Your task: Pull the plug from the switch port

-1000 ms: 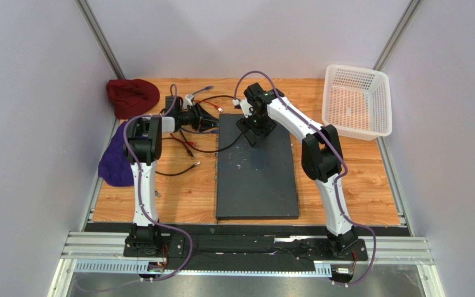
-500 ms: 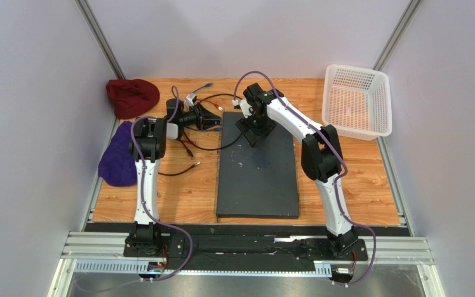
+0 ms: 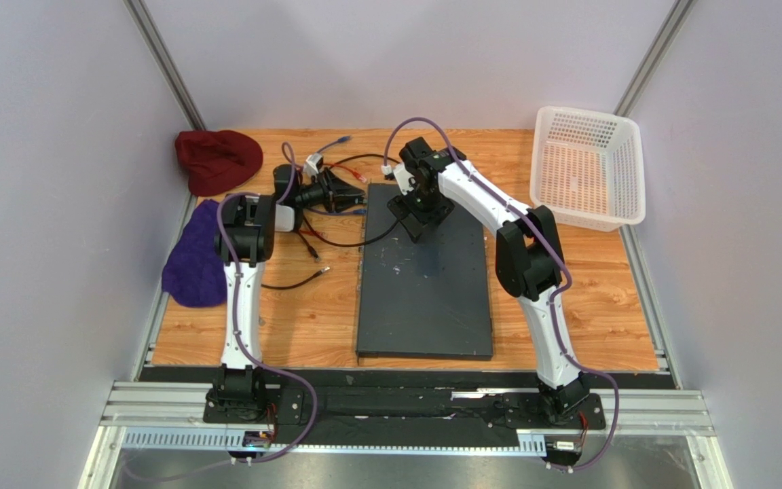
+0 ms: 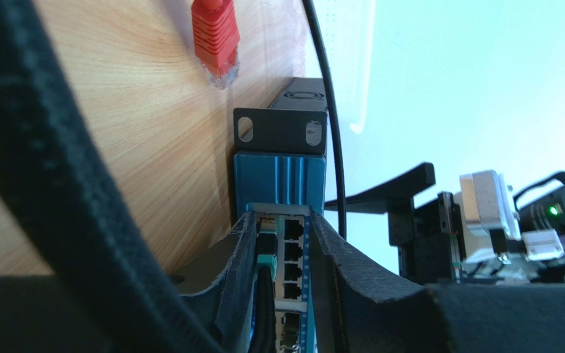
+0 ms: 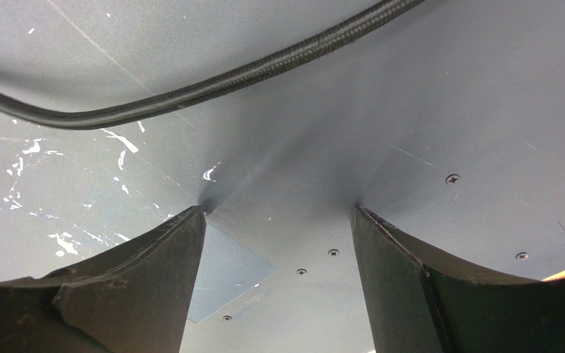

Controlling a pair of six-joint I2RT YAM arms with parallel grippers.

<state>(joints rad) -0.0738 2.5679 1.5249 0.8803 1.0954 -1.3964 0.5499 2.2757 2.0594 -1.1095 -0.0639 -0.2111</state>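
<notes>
One flat, dark grey metal switch (image 3: 424, 295), its top specked white, lies lengthwise mid-desk, its end close to the near edge of the wood-grain desk (image 3: 303, 326). One purple cloth (image 3: 193, 255) lies at the left edge. The right fingers (image 3: 418, 220), spread wide and empty, rest their tips on the switch's far half. The left fingers (image 3: 350, 194), partly open, straddle the blue port face (image 4: 279, 176). One teal-booted plug (image 4: 265, 246) sits in a port against one finger, and the other finger stands clear of it. One red cloth (image 3: 217, 158) occupies the far-left corner and one white mesh basket (image 3: 589, 163) the far-right corner. Plain grey walls (image 3: 415, 61) enclose the desk.
</notes>
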